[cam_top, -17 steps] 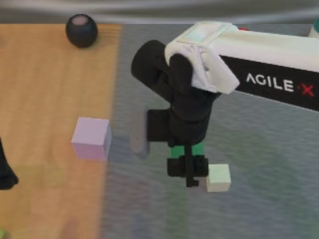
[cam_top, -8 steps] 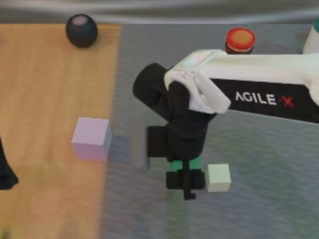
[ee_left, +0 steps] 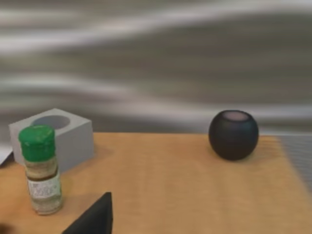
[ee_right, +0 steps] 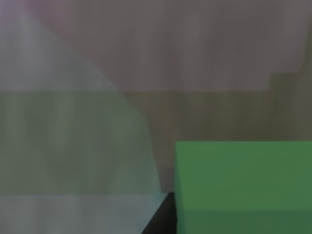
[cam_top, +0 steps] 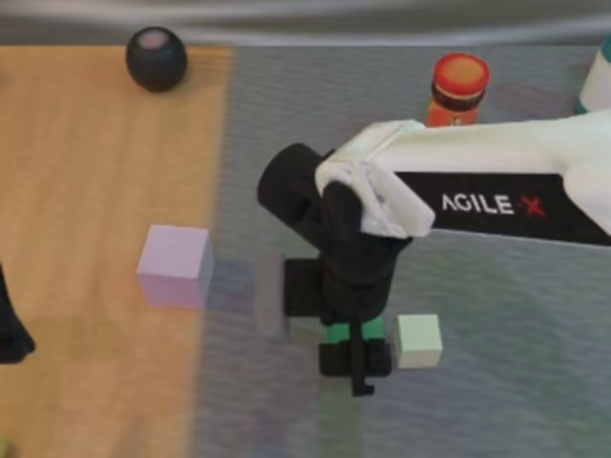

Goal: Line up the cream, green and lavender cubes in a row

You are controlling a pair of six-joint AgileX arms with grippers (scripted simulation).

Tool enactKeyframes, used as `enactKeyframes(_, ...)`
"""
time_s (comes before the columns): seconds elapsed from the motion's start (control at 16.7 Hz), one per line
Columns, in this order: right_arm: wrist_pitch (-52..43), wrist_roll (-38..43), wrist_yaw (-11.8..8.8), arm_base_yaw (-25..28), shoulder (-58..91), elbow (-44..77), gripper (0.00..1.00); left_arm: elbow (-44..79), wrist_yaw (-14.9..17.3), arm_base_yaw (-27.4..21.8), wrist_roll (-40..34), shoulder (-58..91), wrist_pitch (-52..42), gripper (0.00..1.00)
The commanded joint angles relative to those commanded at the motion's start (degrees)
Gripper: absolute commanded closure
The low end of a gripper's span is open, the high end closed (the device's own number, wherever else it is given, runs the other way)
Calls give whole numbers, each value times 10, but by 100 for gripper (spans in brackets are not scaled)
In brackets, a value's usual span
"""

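The green cube sits between the fingers of my right gripper, which is shut on it near the table's middle front. In the right wrist view the green cube fills the near corner, with one dark finger pressed against its side. The cream cube rests on the table just to the right of the gripper, a narrow gap away. The lavender cube stands well to the left, on the wooden part. My left gripper is parked at the left edge.
A dark round ball lies at the back left, and a red-lidded jar stands behind my right arm. The left wrist view shows the ball, a green-lidded spice jar and a grey block with a hole.
My right arm has moved toward the front and its gripper has shifted toward the front with the green cube, uncovering the red-lidded jar. The cream and lavender cubes have stayed put.
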Motion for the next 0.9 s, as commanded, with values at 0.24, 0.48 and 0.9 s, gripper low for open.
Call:
enactKeyframes(0.24, 0, 0, 0, 0, 0, 0, 62, 0, 0, 0, 0, 0, 0, 0)
enactKeyframes(0.48, 0, 0, 0, 0, 0, 0, 32, 0, 0, 0, 0, 0, 0, 0)
enactKeyframes(0.9, 0, 0, 0, 0, 0, 0, 0, 0, 0, 0, 0, 0, 0, 0)
